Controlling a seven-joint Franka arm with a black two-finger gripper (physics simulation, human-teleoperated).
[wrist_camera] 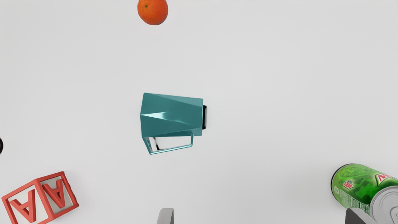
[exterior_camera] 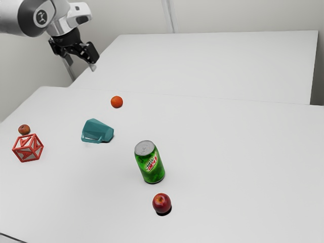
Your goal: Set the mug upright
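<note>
The table point(exterior_camera: 217, 147) holds everything around the mug; the arm point(exterior_camera: 20, 17) is cut off at the exterior view's left, and the gripper point(exterior_camera: 81, 64) hangs above the table, well apart from the mug, its fingers spread with nothing between them; the wrist view cuts them down to their tips.

The can point(exterior_camera: 150, 163) stands to the mug's exterior-view right, nearer that camera; in the wrist view it is cut off and partly covered by a fingertip. The mug point(wrist_camera: 171, 116) lies on its side, handle out sideways; its mouth is hidden, and a dark strip shows at its narrower end.

The block point(wrist_camera: 40, 199) is to the mug's exterior-view left, cut off in the wrist view; the orange point(exterior_camera: 117, 102) is beyond the mug, clipped in the wrist view; the apple point(exterior_camera: 161, 202) is farther from the mug than the can; the small fruit point(exterior_camera: 24, 129), past the block from the mug, is hard to identify.
</note>
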